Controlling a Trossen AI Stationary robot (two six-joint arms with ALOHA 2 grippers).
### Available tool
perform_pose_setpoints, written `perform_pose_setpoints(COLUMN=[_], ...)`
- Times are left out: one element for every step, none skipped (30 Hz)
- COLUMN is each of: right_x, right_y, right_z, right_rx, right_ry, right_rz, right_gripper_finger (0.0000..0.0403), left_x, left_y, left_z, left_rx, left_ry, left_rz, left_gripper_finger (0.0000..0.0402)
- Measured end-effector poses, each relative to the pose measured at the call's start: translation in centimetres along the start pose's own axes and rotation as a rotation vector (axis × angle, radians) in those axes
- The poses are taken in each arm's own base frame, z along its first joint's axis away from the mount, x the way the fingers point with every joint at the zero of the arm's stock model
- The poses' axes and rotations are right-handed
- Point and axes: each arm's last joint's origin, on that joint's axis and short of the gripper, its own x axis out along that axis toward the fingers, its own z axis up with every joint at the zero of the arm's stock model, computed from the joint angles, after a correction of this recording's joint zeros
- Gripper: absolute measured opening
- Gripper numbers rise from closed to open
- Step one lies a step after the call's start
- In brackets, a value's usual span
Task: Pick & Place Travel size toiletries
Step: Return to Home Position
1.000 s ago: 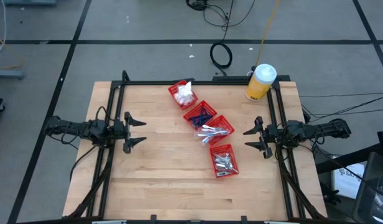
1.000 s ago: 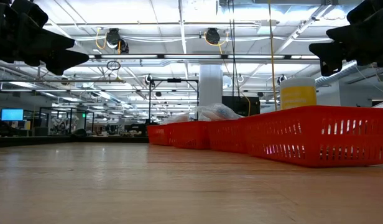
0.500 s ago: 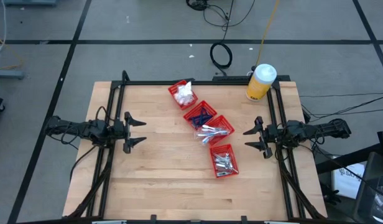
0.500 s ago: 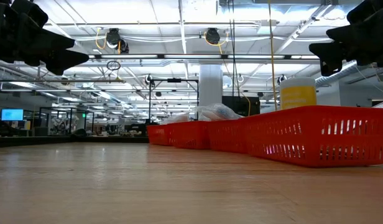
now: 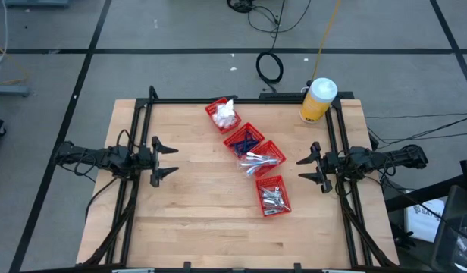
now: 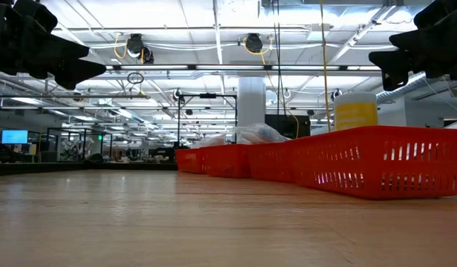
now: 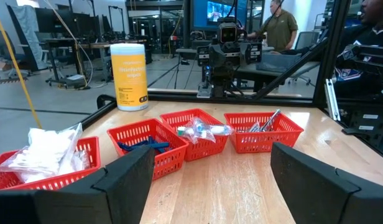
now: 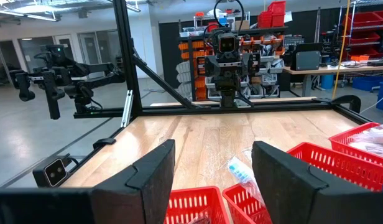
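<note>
White soft packets [image 5: 227, 115], dark blue pieces [image 5: 247, 139], clear-wrapped thin sticks [image 5: 258, 158], small silvery pieces [image 5: 273, 197]: loose piles, one kind per red plastic bin [image 5: 236, 130], between left gripper [image 5: 171, 160] and right gripper [image 5: 300, 168], nearer right.

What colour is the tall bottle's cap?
White cap on a yellow bottle, clearest in the high view.

The wooden table [image 5: 195, 189] carries four red bins [image 6: 377, 172] in a slanting row, with a white-capped yellow bottle [image 5: 318, 101] at one corner.

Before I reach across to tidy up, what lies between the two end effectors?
In the high view, the diagonal row of red bins holding toiletries crosses between the left end effector and the right end effector.
</note>
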Motion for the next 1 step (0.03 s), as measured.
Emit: perform_pose_setpoints(right_x=[0.00], right_y=[0.00], right_z=[0.00], right_rx=[0.000], right_ry=[0.000], right_rz=[0.000], right_gripper_finger=[0.0201], left_x=[0.00], left_y=[0.00], left_z=[0.00], left_rx=[0.000], left_ry=[0.000], left_rz=[0.000], left_gripper_finger=[0.0310])
